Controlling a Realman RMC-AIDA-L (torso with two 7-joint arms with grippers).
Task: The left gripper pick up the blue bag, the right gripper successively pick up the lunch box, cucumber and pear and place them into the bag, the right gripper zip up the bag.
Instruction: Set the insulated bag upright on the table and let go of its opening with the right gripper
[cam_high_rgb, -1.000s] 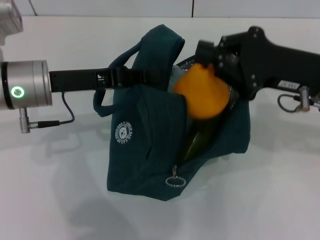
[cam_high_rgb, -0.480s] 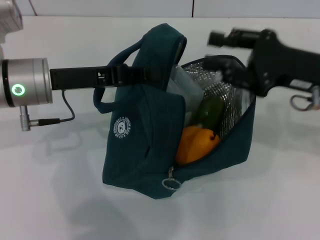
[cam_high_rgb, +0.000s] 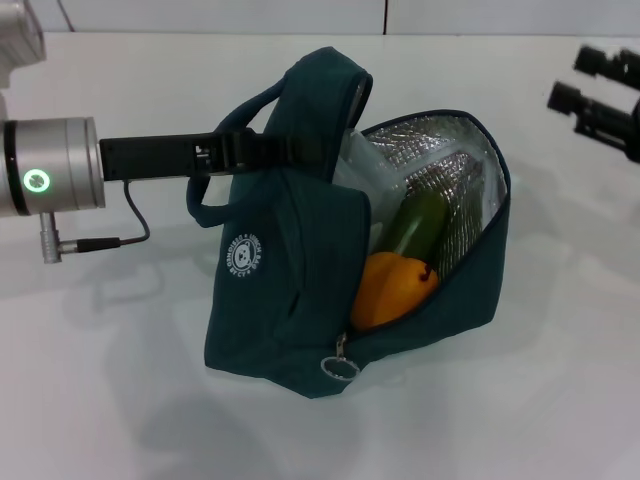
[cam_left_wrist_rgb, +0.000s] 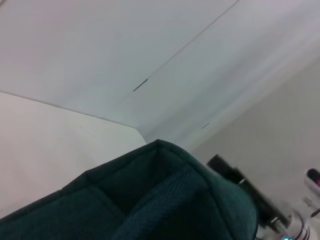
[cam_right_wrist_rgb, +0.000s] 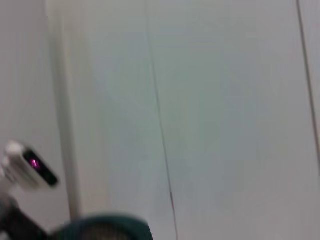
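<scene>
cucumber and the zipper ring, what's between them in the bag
In the head view the pear lies between the cucumber and the zipper ring, inside the open bag.

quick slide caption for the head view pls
Left gripper holds the blue bag open, pear and cucumber inside; right gripper clear.

The dark teal fabric bag (cam_high_rgb: 290, 300) stands unzipped mid-counter, holding a clear plastic lunch box (cam_high_rgb: 365, 165), a dark green cucumber (cam_high_rgb: 418, 222) and an orange-yellow pear (cam_high_rgb: 392, 288).
</scene>
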